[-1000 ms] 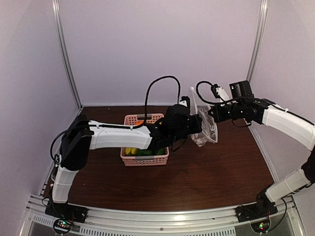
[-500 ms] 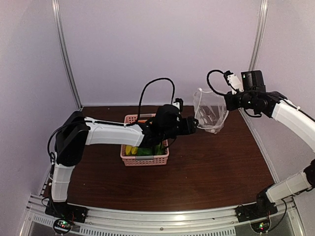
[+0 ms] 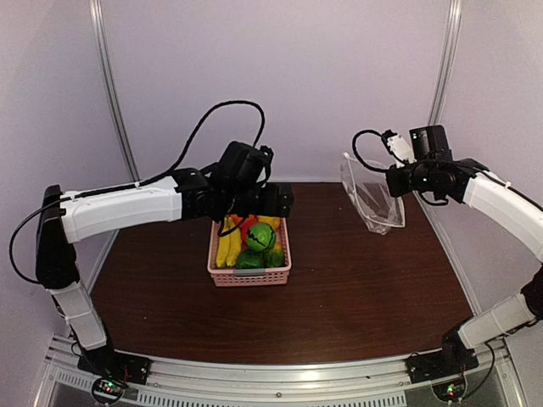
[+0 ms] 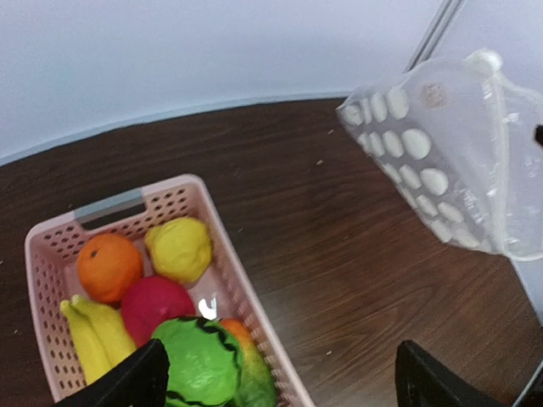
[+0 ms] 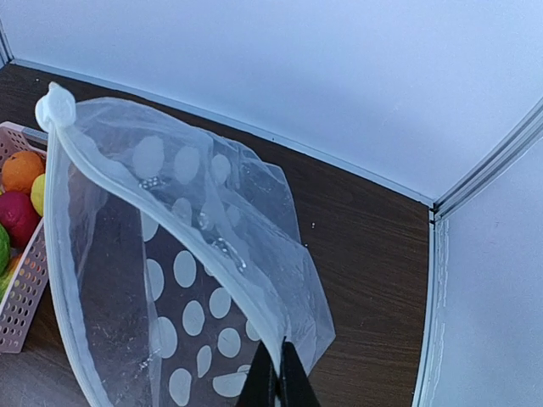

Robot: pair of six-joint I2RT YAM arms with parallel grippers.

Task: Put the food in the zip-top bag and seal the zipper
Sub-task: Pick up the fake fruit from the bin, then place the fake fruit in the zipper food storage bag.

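The food lies in a pink lattice basket [image 3: 251, 278]: orange [image 4: 109, 266], yellow piece [image 4: 178, 248], red ball [image 4: 155, 307], banana [image 4: 92, 335] and a green piece [image 4: 197, 360]. My left gripper [image 4: 280, 381] hangs open over the basket's right rim with nothing between its fingers. Off to the right, the dotted zip-top bag [image 3: 373, 202] hangs in the air above the table. My right gripper [image 5: 278, 381] is shut on the bag's mouth edge. The zipper [image 5: 170, 216] runs as a pale strip along the gaping mouth.
The dark wooden table [image 3: 356, 288] is walled in by pale panels with metal posts [image 3: 114, 102] at the back corners. A black cable [image 3: 204, 127] loops above the left arm. The basket stands mid-table, left of the bag.
My left gripper has opened and drawn back leftward from the bag to above the basket. My right gripper has carried the bag up and to the right, and its mouth now gapes.
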